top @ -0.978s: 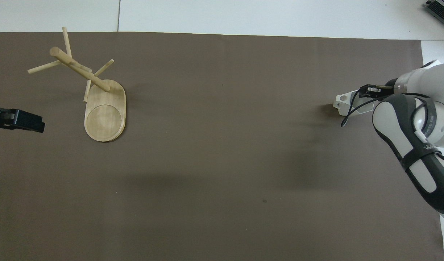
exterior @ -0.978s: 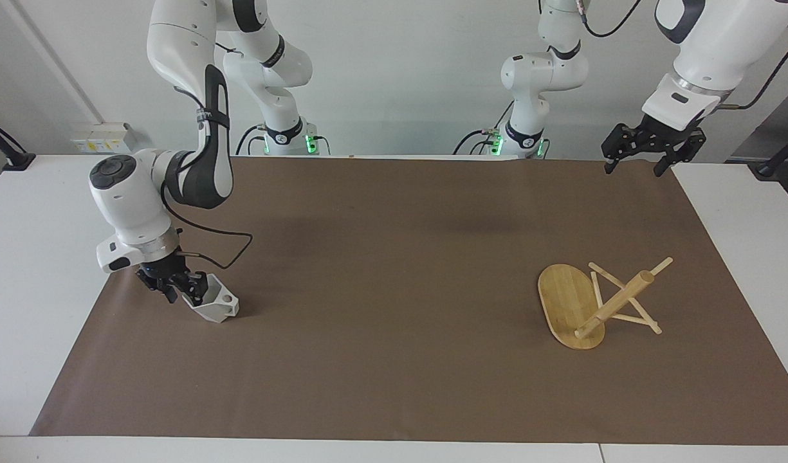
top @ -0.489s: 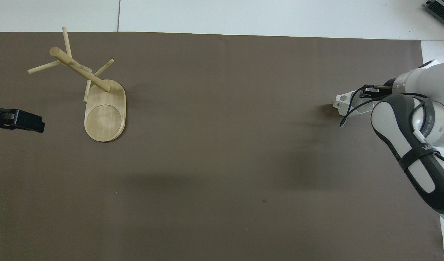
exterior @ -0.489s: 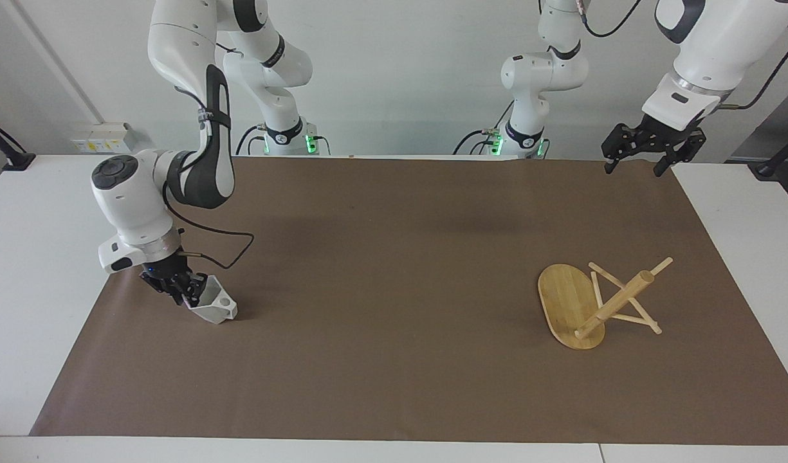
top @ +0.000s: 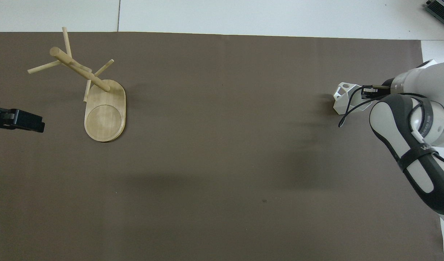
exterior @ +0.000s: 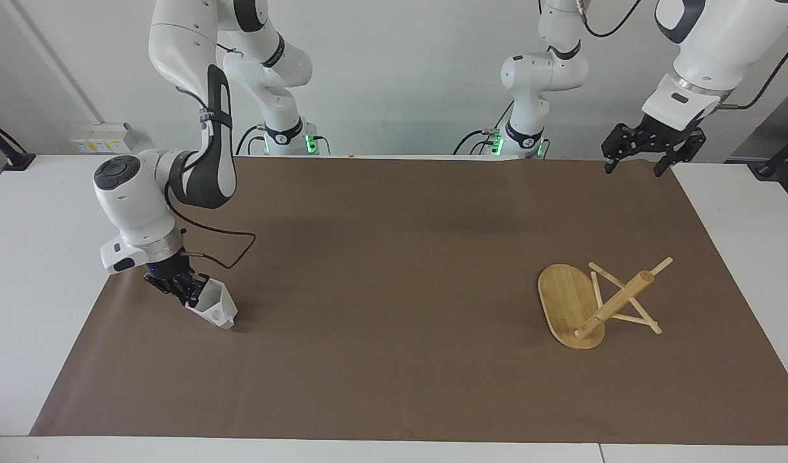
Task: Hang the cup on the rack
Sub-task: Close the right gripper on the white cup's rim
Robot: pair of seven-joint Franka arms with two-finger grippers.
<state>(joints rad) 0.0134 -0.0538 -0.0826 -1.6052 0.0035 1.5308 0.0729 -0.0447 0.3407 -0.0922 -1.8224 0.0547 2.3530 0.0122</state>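
Note:
The white faceted cup (exterior: pixel 215 308) is at the right arm's end of the brown mat, tilted, with its handle low and its pierced hole showing. It also shows in the overhead view (top: pixel 344 97). My right gripper (exterior: pixel 186 290) is shut on the cup's rim; in the overhead view the gripper (top: pixel 366 92) is partly hidden by the arm. The bamboo rack (exterior: pixel 590 301) stands at the left arm's end, with its oval base flat on the mat and its post upright; it also shows in the overhead view (top: pixel 105 108). My left gripper (exterior: pixel 638 162) is open and waits in the air, apart from the rack.
The brown mat (exterior: pixel 394 360) covers most of the white table (exterior: pixel 27 270). The right arm's cable (exterior: pixel 236 247) loops down beside the cup. The left gripper's tip shows at the overhead view's edge (top: pixel 22 121).
My right gripper has closed on the cup's rim and tipped the cup, so that its handle has swung lower. The rack and the left arm have not moved.

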